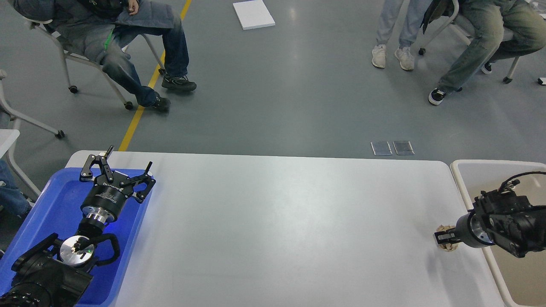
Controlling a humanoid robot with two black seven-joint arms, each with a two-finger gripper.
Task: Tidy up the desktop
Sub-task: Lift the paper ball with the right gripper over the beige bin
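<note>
The desktop (pixel 277 221) is a wide light grey-white tabletop with rounded corners. My right gripper (pixel 443 238) comes in from the right and is shut on a small crumpled beige wad (pixel 447 248) at the desktop's right edge, just left of the bin. Whether the wad touches the surface I cannot tell. My left gripper (pixel 129 157) is open and empty, held over the far end of the blue tray (pixel 51 204) at the left.
A beige bin with a cream rim (pixel 490 162) stands against the desktop's right edge. People sit on wheeled chairs on the floor beyond the table. A white board (pixel 253 14) lies on the floor far back.
</note>
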